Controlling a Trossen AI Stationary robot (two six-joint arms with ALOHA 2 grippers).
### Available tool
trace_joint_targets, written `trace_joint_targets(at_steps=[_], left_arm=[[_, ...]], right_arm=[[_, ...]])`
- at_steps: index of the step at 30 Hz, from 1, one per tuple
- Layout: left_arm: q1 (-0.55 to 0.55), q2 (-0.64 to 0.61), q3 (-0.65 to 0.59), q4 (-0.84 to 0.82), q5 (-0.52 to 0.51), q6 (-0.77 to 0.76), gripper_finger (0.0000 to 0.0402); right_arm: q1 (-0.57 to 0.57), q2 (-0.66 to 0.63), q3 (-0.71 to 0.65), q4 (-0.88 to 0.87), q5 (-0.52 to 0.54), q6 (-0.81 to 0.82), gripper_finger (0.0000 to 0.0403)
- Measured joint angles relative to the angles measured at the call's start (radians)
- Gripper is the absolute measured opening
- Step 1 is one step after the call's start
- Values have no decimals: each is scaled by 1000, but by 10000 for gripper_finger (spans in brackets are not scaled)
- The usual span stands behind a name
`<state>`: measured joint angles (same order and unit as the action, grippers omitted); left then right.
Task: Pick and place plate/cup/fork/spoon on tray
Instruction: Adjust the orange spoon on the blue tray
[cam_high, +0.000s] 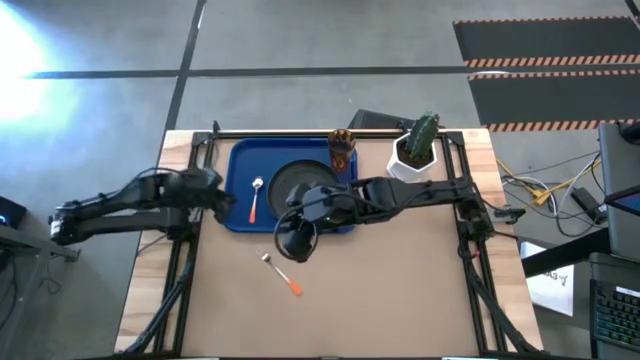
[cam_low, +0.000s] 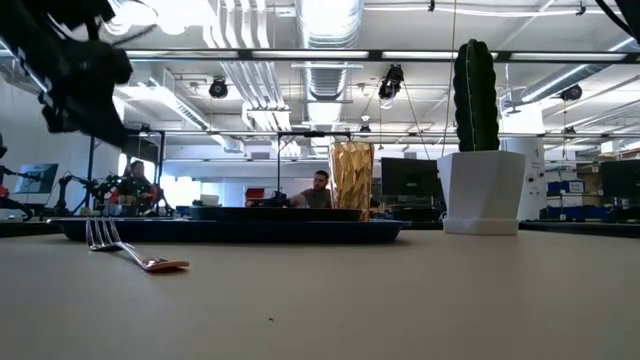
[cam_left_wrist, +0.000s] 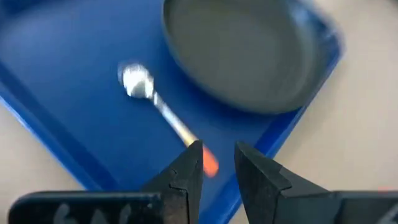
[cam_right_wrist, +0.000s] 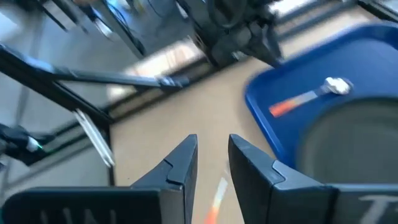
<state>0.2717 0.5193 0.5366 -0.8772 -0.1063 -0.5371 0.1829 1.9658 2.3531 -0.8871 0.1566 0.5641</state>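
The blue tray (cam_high: 240, 170) lies at the table's far middle. On it rest the black plate (cam_high: 296, 178), the amber cup (cam_high: 342, 150) upright at its far right corner, and the orange-handled spoon (cam_high: 255, 199), flat at its left. The spoon also shows in the left wrist view (cam_left_wrist: 163, 112). The fork (cam_high: 282, 273) lies flat on the table near the tray; in the low view (cam_low: 130, 250) its tines point left. My left gripper (cam_left_wrist: 217, 152) hangs open over the spoon's handle end, touching nothing. My right gripper (cam_right_wrist: 212, 146) is open over the tray's near edge (cam_high: 300, 232), above the fork.
A white pot with a green cactus (cam_high: 418, 150) stands on the table right of the tray. Black frame rails (cam_high: 468, 215) run along the table's left, right and far sides. Bare brown table (cam_high: 390, 290) lies near and right of the fork.
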Motion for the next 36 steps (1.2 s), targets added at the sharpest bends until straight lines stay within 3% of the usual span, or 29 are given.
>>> trace_joint_targets(at_steps=[5,12,20,36], left_arm=[[1,107,-79,105,3,-125,74],[2,281,-127,425,-14,-165,65],[2,456,-94,406,-45,-156,3],[4,529,-91,501,-206,-113,0]], right_arm=[[-3,-5,0,-135,1,0,80],[-2,-16,0,-229,1,-46,79],[-2,-53,0,-240,0,-86,79],[-2,-67,0,-239,0,-123,79]])
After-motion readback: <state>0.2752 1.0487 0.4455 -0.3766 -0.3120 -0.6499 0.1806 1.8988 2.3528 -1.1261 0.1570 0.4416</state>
